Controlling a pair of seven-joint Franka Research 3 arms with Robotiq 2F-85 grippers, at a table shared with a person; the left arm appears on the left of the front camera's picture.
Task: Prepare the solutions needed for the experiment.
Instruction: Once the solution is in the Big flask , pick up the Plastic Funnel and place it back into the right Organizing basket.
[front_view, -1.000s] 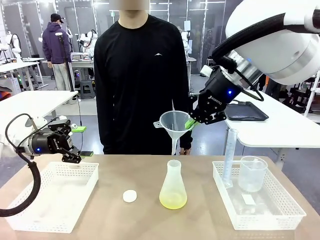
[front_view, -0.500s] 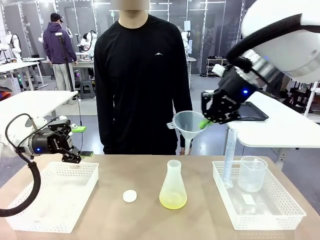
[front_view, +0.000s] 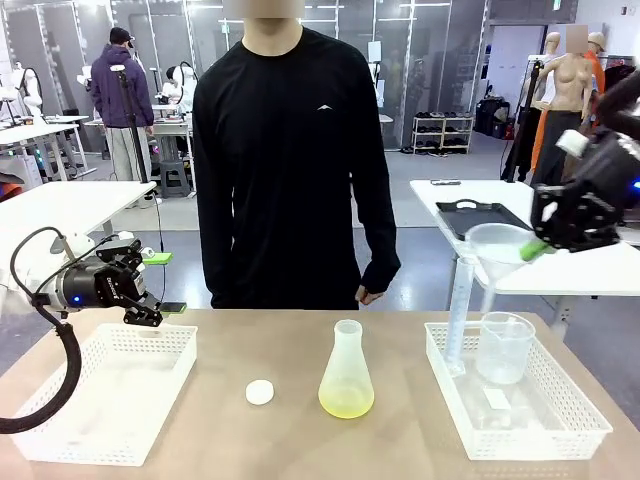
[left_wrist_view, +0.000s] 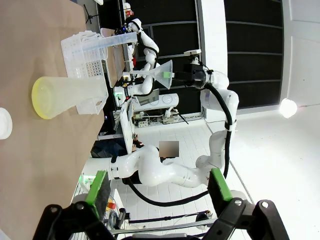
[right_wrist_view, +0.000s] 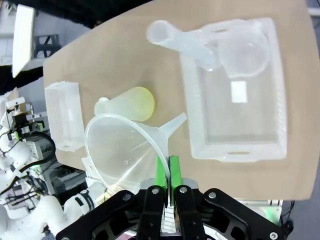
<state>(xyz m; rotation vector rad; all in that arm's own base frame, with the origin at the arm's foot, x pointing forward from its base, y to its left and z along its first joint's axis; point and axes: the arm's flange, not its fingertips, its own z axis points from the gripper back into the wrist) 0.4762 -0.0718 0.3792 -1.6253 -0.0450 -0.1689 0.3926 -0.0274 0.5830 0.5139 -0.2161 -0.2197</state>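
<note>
Sitting shallow in a translucent white conical flask (front_view: 346, 370), the pale yellow-green solution (front_view: 346, 403) stands mid-table near a small white round cap (front_view: 259, 393). A white perforated basket (front_view: 540, 446) at the right holds a clear graduated cylinder (front_view: 459, 320) and a clear beaker (front_view: 503, 347). Above it the right gripper (front_view: 535, 250), its arm cut off at the edge, is clenched on a clear plastic funnel's (front_view: 495, 243) rim. The left gripper (front_view: 165, 283) hangs released, jaws wide, over another white basket (front_view: 60, 442). The person's shirt logo (front_view: 318, 107) is too small to read.

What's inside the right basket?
The basket holds a cylinder, a beaker beside it, and a small white slip on its floor. The floor under the beaker is covered.
</note>
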